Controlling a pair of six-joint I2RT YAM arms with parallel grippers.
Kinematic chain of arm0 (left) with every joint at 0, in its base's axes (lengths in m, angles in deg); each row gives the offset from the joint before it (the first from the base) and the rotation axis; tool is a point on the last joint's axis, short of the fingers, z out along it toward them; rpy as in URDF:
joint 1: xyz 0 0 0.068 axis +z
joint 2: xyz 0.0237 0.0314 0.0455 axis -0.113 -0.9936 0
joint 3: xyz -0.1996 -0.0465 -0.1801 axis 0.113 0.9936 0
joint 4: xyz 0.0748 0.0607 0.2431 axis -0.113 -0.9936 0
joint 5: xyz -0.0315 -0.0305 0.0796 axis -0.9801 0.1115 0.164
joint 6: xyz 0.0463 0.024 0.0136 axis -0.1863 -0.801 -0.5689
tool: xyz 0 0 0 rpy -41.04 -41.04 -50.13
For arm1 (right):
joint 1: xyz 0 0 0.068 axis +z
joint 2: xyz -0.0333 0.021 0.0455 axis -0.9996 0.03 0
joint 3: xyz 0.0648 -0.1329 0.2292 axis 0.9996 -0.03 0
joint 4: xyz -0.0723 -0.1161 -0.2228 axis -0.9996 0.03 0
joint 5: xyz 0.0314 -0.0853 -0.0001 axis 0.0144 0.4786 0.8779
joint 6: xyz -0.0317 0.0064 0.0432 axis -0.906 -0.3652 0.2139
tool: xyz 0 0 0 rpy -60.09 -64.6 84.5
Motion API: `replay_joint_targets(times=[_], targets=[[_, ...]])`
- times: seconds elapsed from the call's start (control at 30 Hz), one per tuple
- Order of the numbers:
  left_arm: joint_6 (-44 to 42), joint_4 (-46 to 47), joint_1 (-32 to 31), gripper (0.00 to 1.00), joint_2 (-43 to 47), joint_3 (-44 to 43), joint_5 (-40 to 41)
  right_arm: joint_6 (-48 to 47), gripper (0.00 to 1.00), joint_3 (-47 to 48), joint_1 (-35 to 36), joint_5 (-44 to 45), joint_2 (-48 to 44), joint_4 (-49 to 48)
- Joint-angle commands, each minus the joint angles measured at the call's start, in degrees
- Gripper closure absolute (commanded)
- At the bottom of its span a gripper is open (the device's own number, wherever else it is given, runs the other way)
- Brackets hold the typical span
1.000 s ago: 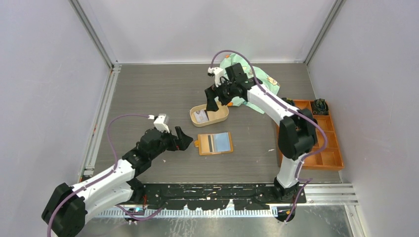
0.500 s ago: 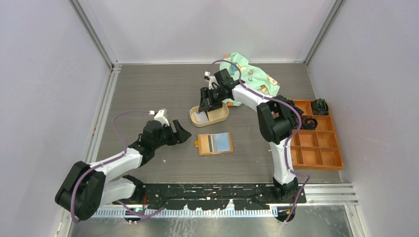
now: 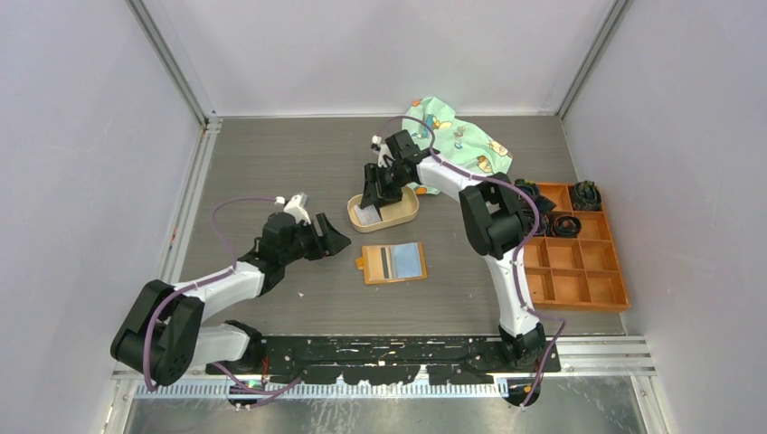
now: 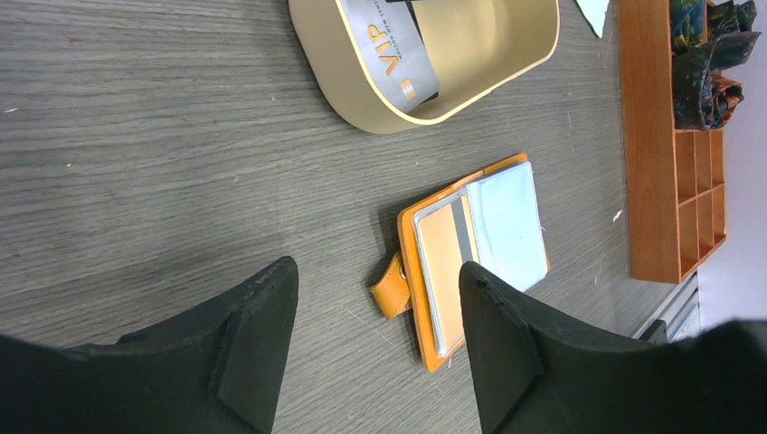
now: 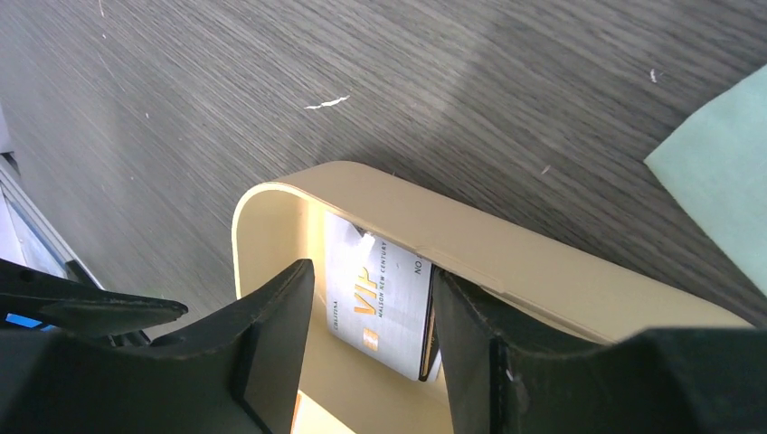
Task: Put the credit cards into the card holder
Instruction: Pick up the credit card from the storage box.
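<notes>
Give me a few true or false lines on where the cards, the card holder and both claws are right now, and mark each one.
1. The card holder is snapped shut. False: it lies open on the table, with cards showing on its inner face.
2. A VIP card sits in the oval tray. True.
3. The left claw holds a card. False: its jaws stand apart with nothing between them.
4. The right claw hovers over the card holder. False: it is down in the oval tray, with a jaw on each side of the VIP card.
5. The oval tray lies farther back on the table than the card holder. True.
</notes>
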Motion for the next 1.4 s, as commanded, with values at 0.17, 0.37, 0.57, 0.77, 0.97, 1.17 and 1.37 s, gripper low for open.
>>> replay_joint_targets(times=[0.17, 0.37, 0.57, 0.77, 0.97, 1.17, 1.37], targets=[[-1.11, 3.25, 0.54, 0.36, -0.30, -1.14, -2.53, 4.21, 0.49, 1.47, 1.26, -7.68, 1.88, -2.84], [-1.10, 2.57, 0.51, 0.38, 0.55, -0.84, -2.94, 8.71, 0.52, -0.18, 1.20, -14.02, 0.78, -7.24], [-1.41, 1.05, 0.61, 0.39, 2.31, -0.06, -1.31, 13.88, 0.56, -2.74, 1.09, -19.65, -1.60, -13.36], [-2.28, -1.75, 0.61, 0.40, 4.59, -0.19, 1.08, 10.44, 0.59, -1.81, 1.15, -15.97, -3.35, -9.83], [-2.90, -2.15, 0.68, 0.41, 2.52, -2.82, 2.25, -1.51, 0.49, 2.97, 1.07, -2.75, -3.31, 1.58], [-3.29, -1.27, 0.78, 0.45, -4.36, -7.39, 2.19, -3.88, 0.40, 3.85, 1.35, 0.36, -1.61, 3.45], [-3.60, -2.26, 0.76, 0.49, -10.06, -11.07, 2.97, -0.74, 0.39, 3.77, 1.65, -4.03, 1.98, 2.31]])
